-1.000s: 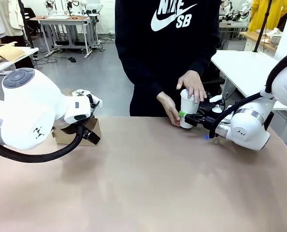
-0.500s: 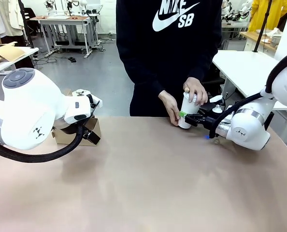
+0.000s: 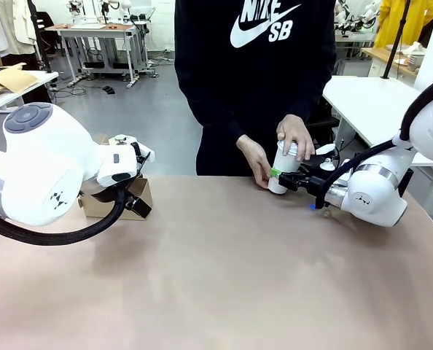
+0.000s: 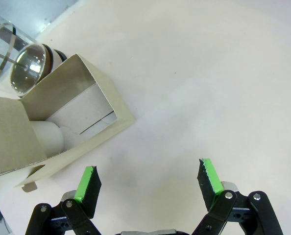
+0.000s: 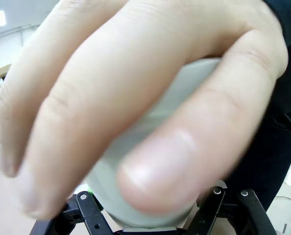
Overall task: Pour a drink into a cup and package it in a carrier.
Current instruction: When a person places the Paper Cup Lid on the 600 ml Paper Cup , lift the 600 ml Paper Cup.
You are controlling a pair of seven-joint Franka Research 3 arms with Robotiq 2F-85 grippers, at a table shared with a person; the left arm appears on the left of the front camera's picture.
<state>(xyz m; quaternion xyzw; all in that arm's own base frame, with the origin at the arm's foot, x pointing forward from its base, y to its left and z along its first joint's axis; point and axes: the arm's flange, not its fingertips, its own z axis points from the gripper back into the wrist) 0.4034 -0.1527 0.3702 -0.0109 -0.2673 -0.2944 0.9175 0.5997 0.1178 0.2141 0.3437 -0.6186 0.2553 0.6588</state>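
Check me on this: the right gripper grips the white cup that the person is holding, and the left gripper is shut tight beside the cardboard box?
One slip: the left gripper is open, not shut; the left wrist view shows its jaws spread wide beside the cardboard box. The right gripper does grip the white cup that the person's hands hold.

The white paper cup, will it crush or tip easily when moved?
The cup looks thin-walled, so the right gripper, shut on its side, could probably dent it. It is tall and tapered, likely tippy; a person's hands steady it. Its fill is hidden, so weight is unclear.
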